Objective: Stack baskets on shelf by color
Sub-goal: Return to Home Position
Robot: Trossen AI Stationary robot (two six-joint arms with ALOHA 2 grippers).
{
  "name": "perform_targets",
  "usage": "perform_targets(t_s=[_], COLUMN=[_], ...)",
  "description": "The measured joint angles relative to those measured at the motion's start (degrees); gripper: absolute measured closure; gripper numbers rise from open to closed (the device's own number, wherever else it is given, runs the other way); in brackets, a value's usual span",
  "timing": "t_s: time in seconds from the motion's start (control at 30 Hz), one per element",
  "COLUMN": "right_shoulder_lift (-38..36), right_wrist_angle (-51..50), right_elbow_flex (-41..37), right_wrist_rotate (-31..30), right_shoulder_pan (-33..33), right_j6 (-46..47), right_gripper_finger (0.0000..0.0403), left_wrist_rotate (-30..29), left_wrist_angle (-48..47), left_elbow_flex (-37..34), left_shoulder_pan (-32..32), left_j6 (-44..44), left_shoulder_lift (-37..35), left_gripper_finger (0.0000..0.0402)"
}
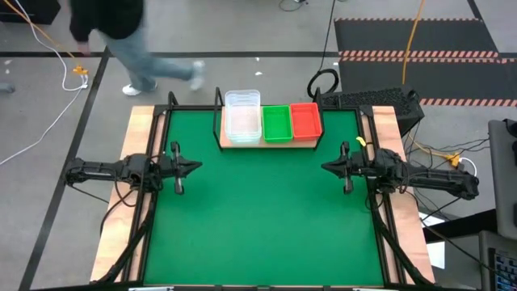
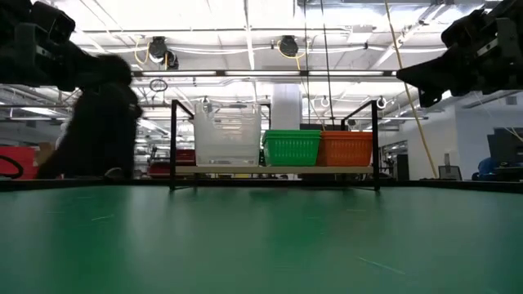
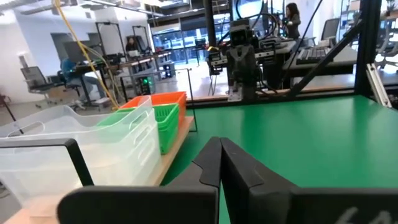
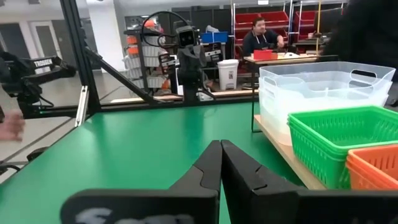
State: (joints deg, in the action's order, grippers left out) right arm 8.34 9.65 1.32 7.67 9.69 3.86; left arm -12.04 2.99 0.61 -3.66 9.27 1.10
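Shelf: the shelf point(image 1: 242, 145) stands at the far edge of the green mat point(image 1: 258, 234), midway between your two arms
Clear: the clear stack point(image 1: 242, 115) sits at the shelf's left end and, in the low view, stands taller than its neighbours
Green: the green stack point(image 1: 276, 123) holds the middle, just beside the clear one
Red: the red stack point(image 1: 305, 120) takes the right end, close against the green
Done: each colour has its own pile and you can see no basket off the shelf, so I judge the stacking finished; the number in each pile cannot be read for certain
Left arm: your left gripper point(image 1: 197, 167) has its fingers pressed together on nothing, over the mat's left side, well apart from the shelf
Right arm: your right gripper point(image 1: 324, 167) mirrors it on the right, fingers together and empty
Left to do: only parking the arms, and both look at or near rest to me
Beyond: a person point(image 1: 121, 36) is on the floor past the table, away from both arms
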Motion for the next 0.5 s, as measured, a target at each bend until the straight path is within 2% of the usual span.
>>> perform_targets(t_s=[0.33, 0.5], right_shoulder_lift=[0.0, 0.0], right_wrist_angle=[0.0, 0.0], right_elbow_flex=[0.0, 0.0], right_wrist_rotate=[-0.1, -0.1], right_shoulder_pan=[0.0, 0.0], right_j6=[0.0, 0.0], right_gripper_finger=[0.0403, 0.0403], left_wrist_rotate=[-0.1, -0.1], left_wrist_angle=[0.3, 0.5], left_elbow_flex=[0.0, 0.0], left_shoulder_pan=[0.0, 0.0], left_j6=[-0.5, -0.5], left_shoulder_lift=[0.0, 0.0], left_gripper_finger=[0.0367, 0.0366])
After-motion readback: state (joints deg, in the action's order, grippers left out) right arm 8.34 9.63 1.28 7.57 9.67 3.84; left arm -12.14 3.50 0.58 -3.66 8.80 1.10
